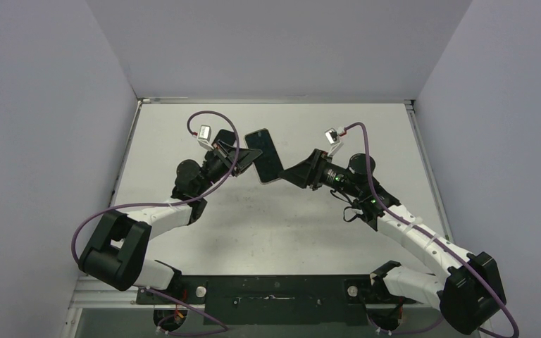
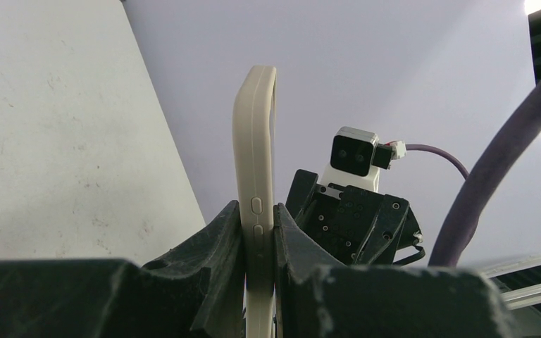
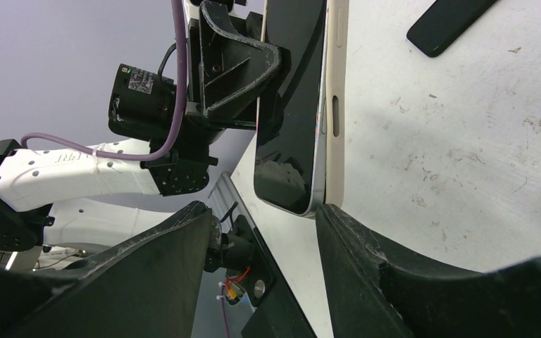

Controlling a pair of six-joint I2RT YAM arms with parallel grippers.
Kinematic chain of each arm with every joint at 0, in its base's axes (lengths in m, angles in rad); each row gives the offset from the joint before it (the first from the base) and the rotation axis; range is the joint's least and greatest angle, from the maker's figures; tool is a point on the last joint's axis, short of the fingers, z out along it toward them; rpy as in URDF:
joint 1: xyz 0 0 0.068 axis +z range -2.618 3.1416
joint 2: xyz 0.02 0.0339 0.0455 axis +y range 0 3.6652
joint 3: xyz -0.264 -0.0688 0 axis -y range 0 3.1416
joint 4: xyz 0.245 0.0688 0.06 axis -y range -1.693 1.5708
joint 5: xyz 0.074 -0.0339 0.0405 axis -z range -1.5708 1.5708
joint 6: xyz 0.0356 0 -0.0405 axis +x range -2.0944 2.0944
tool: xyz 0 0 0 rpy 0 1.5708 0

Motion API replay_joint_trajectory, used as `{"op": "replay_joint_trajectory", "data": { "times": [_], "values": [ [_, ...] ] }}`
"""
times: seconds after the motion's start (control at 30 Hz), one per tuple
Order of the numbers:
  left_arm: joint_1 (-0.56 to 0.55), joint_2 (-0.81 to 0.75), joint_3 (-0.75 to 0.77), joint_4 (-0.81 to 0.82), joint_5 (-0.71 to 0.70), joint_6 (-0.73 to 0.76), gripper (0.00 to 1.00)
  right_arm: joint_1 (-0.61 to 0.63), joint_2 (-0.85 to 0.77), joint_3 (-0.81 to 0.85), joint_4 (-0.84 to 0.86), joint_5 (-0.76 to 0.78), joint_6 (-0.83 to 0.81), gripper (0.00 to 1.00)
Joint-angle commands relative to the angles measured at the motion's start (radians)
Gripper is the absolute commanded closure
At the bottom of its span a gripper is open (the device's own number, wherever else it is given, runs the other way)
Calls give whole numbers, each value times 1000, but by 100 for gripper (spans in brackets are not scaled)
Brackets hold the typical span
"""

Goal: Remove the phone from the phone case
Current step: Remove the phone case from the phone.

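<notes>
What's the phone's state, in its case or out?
In. The black glass-fronted phone sits within the rim of the beige phone case, clamped by the left end effector; its near corner may be lifting.

We see a left arm (image 1: 156, 211) and a right arm (image 1: 423, 243) of white shells and black joints, trailed by purple cable (image 2: 496, 169), with white-and-black wrist cameras (image 2: 356, 156), a screw-dotted black mount (image 2: 356, 222), and a matt black left hand (image 1: 252, 159) and right hand (image 1: 287, 174).

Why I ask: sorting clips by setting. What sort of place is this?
Probably a lab robot cell: grey partition walls enclose a scuffed white tabletop edged by a black mounting rail.
</notes>
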Motion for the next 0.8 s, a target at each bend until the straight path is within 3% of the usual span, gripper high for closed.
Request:
{"op": "replay_joint_trajectory", "data": {
  "times": [0.0,0.37,0.77],
  "values": [
    [-12,-6,43,117,-19,9,100,2,10,44,74,-11,16,43],
    [-66,13,51,196,-51,-21,100,8,47,27,116,-24,53,43],
    [-173,67,29,360,-181,-119,100,11,102,1,213,-29,102,44]
  ]
}}
